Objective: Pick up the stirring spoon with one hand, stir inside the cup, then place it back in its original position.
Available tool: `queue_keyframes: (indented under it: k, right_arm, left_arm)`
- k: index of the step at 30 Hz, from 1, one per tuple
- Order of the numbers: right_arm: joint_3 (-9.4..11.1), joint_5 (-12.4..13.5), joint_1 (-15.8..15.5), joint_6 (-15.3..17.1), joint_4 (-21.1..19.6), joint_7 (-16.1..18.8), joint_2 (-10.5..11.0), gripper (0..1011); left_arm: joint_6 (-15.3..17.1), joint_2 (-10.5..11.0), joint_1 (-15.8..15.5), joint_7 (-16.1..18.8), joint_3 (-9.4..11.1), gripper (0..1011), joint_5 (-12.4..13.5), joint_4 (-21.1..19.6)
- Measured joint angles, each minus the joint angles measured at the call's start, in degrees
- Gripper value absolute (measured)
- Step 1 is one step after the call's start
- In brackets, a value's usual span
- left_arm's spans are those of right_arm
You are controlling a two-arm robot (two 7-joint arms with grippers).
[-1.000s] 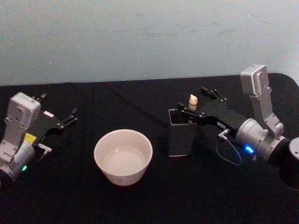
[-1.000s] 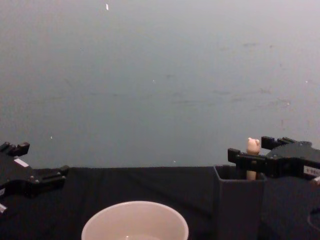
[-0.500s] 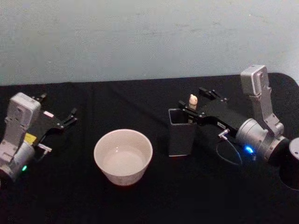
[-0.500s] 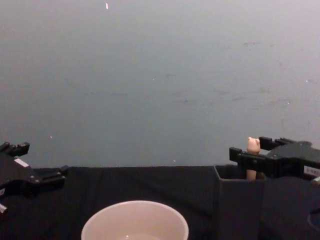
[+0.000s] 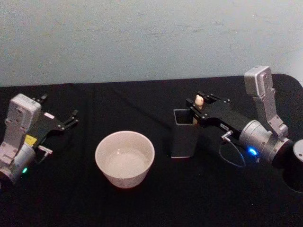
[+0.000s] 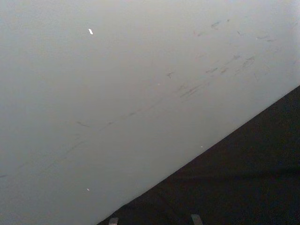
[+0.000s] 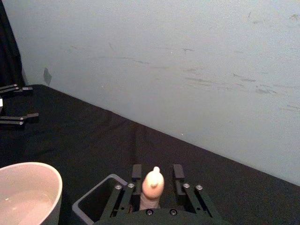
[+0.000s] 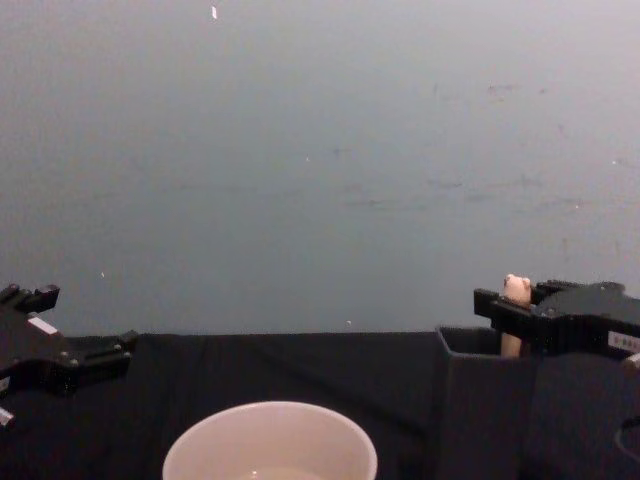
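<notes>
The stirring spoon [image 5: 200, 100] stands in the dark grey square holder [image 5: 184, 137], its bear-head knob [image 7: 153, 184] poking above the rim. My right gripper [image 5: 200, 102] reaches in from the right and is closing on the spoon's pale handle just above the holder's far right corner; the chest view shows the knob [image 8: 516, 289] between its black fingers [image 8: 492, 303]. The spoon's stem and bowl are hidden inside the holder [image 8: 482, 400]. The cream-white cup [image 5: 125, 158] sits left of the holder. My left gripper [image 5: 60, 107] rests open at the far left, away from the cup.
A black cloth covers the table [image 5: 151, 208], and a pale wall [image 5: 142, 38] rises right behind it. A dark round object [image 5: 298, 163] sits at the right edge, beside my right arm. The cup [image 8: 270, 445] is close in front of the chest camera.
My right gripper has been closing, with the spoon's knob moving slightly to the right. The holder has shifted a little the same way. The left arm has stayed put.
</notes>
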Motion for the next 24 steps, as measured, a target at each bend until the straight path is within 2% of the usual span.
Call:
queue_keyframes:
  k: [1, 4, 5, 7, 24]
  right_arm:
    - [0.0, 0.0, 0.0, 0.0, 0.0, 0.0, 0.0, 392]
    - [0.0, 0.0, 0.0, 0.0, 0.0, 0.0, 0.0, 313]
    - [0.0, 0.0, 0.0, 0.0, 0.0, 0.0, 0.0, 254]
    - [0.0, 0.0, 0.0, 0.0, 0.0, 0.0, 0.0, 227]
    - [0.0, 0.0, 0.0, 0.0, 0.0, 0.0, 0.0, 216]
  left_arm:
    - [0.0, 0.0, 0.0, 0.0, 0.0, 1002, 0.0, 0.0]
    - [0.0, 0.0, 0.0, 0.0, 0.0, 1001, 0.0, 0.0]
    - [0.0, 0.0, 0.0, 0.0, 0.0, 1001, 0.0, 0.0]
    - [0.0, 0.0, 0.0, 0.0, 0.0, 1001, 0.0, 0.0]
    - [0.0, 0.0, 0.0, 0.0, 0.0, 1001, 0.0, 0.0]
